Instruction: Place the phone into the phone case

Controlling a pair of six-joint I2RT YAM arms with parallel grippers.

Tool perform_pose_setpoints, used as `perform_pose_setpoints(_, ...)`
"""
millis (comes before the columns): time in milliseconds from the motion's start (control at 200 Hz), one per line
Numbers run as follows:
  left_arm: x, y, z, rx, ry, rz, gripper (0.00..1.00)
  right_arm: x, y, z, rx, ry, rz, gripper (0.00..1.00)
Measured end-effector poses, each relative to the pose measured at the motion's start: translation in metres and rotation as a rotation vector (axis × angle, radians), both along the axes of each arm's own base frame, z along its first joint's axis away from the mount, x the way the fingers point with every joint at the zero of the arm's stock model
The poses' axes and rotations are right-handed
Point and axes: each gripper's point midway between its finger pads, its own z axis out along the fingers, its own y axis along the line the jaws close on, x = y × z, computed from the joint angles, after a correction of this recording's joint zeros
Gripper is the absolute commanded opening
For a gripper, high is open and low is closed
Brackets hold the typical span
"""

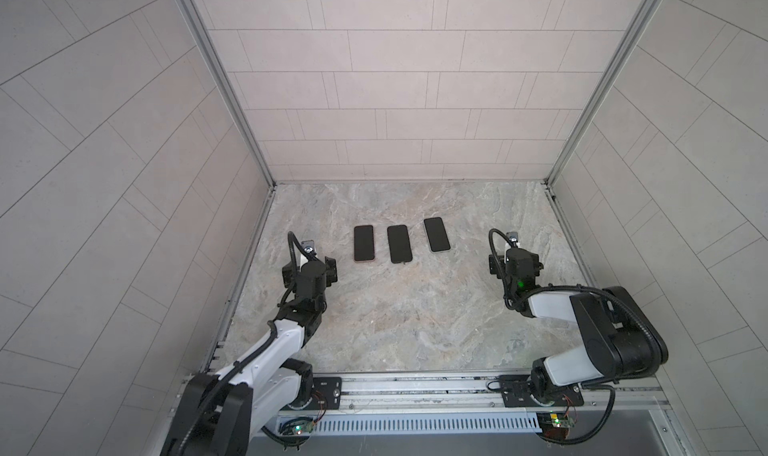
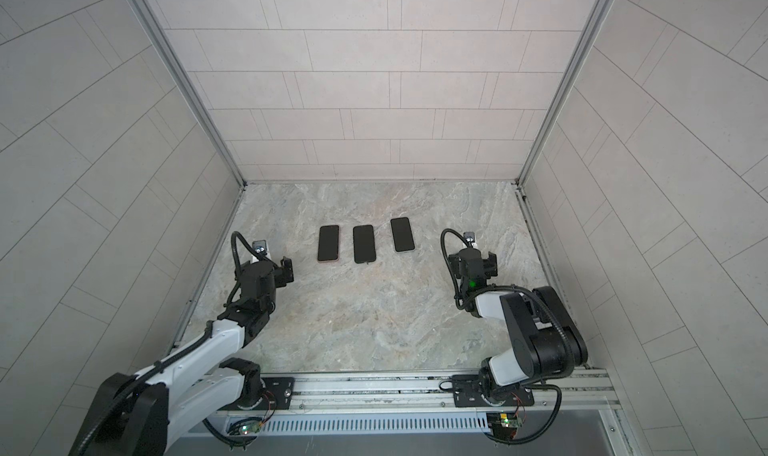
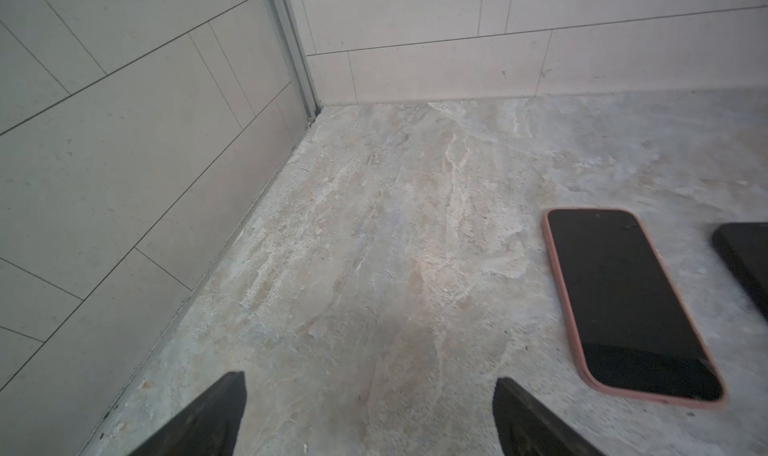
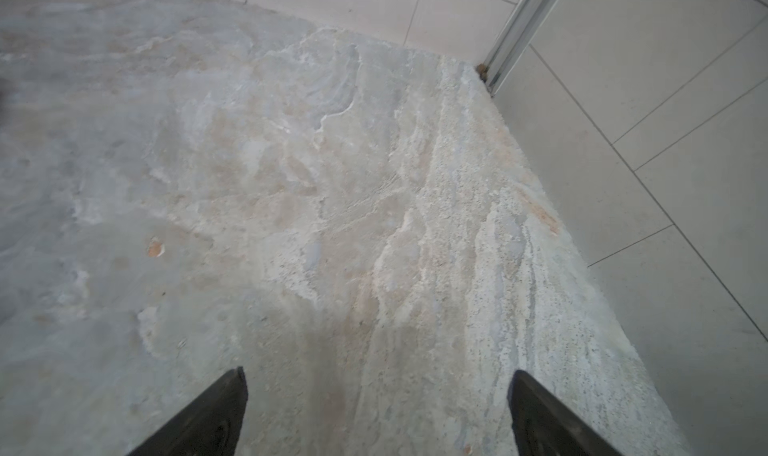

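Observation:
Three flat dark slabs lie side by side at mid-table in both top views. The left one (image 1: 364, 243) (image 2: 328, 243) has a pink rim; in the left wrist view it (image 3: 623, 300) shows a glossy black face inside a pink border. The middle one (image 1: 399, 244) (image 2: 364, 244) is all black, and only its corner (image 3: 744, 262) shows in the left wrist view. The right one (image 1: 436, 234) (image 2: 402, 234) has a pale rim. Which is the phone and which the phone case I cannot tell. My left gripper (image 1: 308, 267) (image 3: 370, 377) hangs open left of them, my right gripper (image 1: 515, 260) (image 4: 378, 373) open to their right, both empty.
The marbled tabletop (image 1: 415, 316) is boxed in by tiled walls at the left (image 1: 124, 184), the back (image 1: 407, 100) and the right (image 1: 665, 184). A metal rail (image 1: 415, 385) carrying both arm bases runs along the front edge.

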Motion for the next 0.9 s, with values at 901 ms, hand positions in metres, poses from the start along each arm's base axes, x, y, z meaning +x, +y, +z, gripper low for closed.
perform_pose_setpoints(901,0.069,0.001,-0.054,-0.072,0.011,-0.082,1.00,0.016,-0.010,0.015,0.069,-0.066,-0.024,0.99)
